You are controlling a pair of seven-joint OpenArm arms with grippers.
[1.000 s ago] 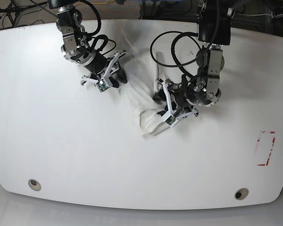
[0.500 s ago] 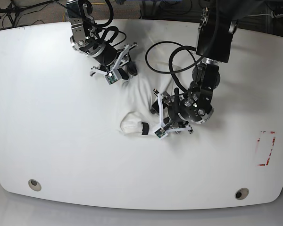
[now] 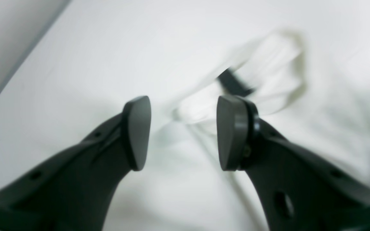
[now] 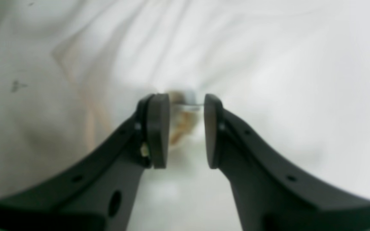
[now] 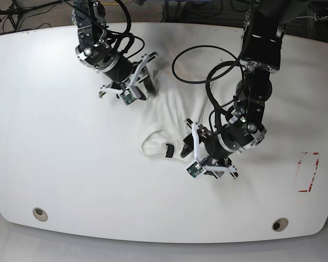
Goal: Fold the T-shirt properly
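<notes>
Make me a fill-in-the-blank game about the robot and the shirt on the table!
1. The T-shirt lying on the table is the colour ____.
2. The little tag at the shirt's neck is the colour ____.
3. In the left wrist view, the left claw has its jaws ____, with nothing between them.
4. In the base view, the red marking is near the table's ____ edge.

Missing words: white; black; open; right

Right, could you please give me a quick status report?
Left gripper open, empty. Right gripper open, empty. T-shirt bunched, unfolded, neck tag showing. Nothing in the way.
</notes>
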